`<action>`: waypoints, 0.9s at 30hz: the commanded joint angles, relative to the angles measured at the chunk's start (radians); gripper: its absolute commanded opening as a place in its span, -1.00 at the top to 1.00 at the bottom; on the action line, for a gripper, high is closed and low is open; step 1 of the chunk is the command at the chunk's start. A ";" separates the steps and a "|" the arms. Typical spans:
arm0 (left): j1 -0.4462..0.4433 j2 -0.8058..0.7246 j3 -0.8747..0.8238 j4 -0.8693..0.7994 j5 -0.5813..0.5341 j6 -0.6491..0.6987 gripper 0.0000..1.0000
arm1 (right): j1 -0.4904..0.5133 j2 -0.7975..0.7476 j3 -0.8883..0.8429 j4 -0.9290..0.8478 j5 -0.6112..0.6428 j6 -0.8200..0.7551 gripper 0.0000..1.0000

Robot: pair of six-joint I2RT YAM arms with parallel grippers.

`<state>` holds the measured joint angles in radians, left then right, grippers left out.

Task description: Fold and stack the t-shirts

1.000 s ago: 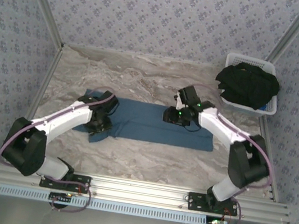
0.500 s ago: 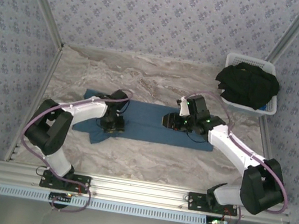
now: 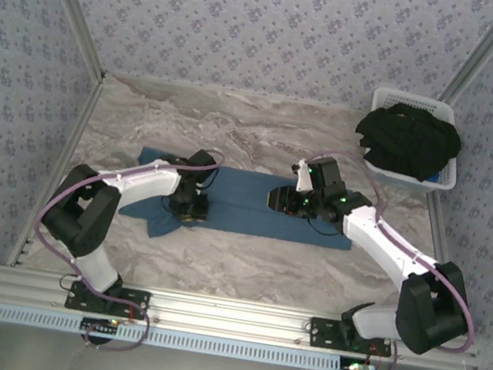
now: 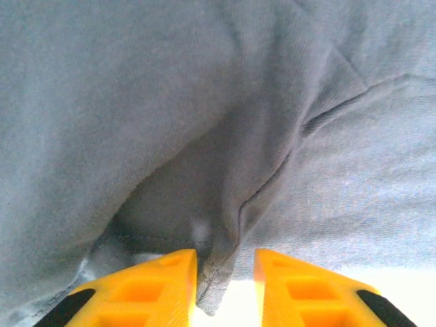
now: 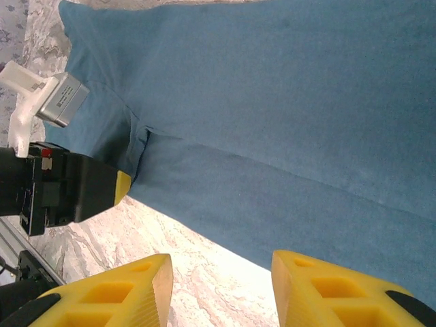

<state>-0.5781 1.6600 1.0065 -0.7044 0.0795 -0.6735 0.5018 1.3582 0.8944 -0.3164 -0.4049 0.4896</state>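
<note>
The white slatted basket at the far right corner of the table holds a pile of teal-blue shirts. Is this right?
Not quite. The white slatted basket at the far right corner holds a pile of black shirts, as the top external view shows. The teal-blue t-shirt lies on the table instead.

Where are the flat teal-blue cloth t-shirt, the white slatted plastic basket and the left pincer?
Teal-blue cloth t-shirt [image 3: 239,201]: top external view, its flat middle.
White slatted plastic basket [image 3: 412,100]: top external view, its far rim.
Left pincer [image 4: 226,262]: left wrist view, midway between its yellow fingertips.
</note>
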 commanded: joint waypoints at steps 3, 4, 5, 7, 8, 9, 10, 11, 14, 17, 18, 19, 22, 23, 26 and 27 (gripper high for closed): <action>-0.012 0.021 0.028 -0.024 -0.012 -0.007 0.81 | -0.002 0.014 0.018 -0.007 -0.003 0.012 0.12; -0.016 0.020 0.034 -0.029 -0.012 -0.011 0.88 | -0.003 0.013 0.018 -0.009 -0.003 0.012 0.12; -0.022 0.017 0.044 -0.034 -0.009 -0.015 0.95 | -0.003 0.013 0.020 -0.010 -0.003 0.011 0.12; -0.037 0.001 0.059 -0.038 0.003 -0.032 1.00 | -0.003 0.013 0.022 -0.013 0.000 0.009 0.13; -0.043 -0.011 0.062 -0.034 0.019 -0.044 1.00 | -0.003 0.014 0.023 -0.013 0.001 0.008 0.13; -0.046 -0.023 0.066 -0.040 0.027 -0.057 1.00 | -0.004 0.014 0.022 -0.011 0.000 0.009 0.13; -0.045 -0.033 0.069 -0.056 0.026 -0.066 0.88 | -0.005 0.016 0.022 -0.012 -0.002 0.009 0.13; -0.038 -0.052 0.070 -0.083 0.011 -0.077 0.57 | -0.006 0.019 0.023 -0.013 -0.006 0.009 0.12; 0.059 -0.149 0.030 -0.147 -0.038 -0.115 0.04 | -0.006 0.022 0.025 -0.008 -0.012 0.006 0.11; 0.275 -0.265 -0.069 -0.058 0.041 -0.087 0.10 | -0.006 0.028 0.019 0.012 -0.025 0.001 0.11; 0.362 -0.285 -0.095 -0.005 0.101 -0.065 0.14 | -0.004 0.030 0.018 0.025 -0.036 0.001 0.11; 0.427 -0.291 -0.110 0.039 0.152 -0.040 0.16 | -0.002 0.033 0.017 0.032 -0.048 0.001 0.11; 0.568 -0.267 -0.124 0.140 0.211 0.041 0.21 | 0.005 0.052 0.026 0.047 -0.076 0.000 0.11; 0.599 -0.248 -0.125 0.166 0.223 0.066 0.21 | 0.007 0.058 0.032 0.046 -0.081 0.000 0.11; 0.650 -0.183 -0.102 0.206 0.245 0.127 0.21 | 0.011 0.067 0.044 0.048 -0.085 -0.003 0.11; 0.658 -0.158 -0.089 0.213 0.248 0.146 0.21 | 0.012 0.068 0.048 0.047 -0.084 -0.001 0.11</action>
<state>0.0593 1.4536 0.9001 -0.5617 0.2569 -0.6270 0.5056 1.4212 0.9043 -0.2798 -0.4591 0.4892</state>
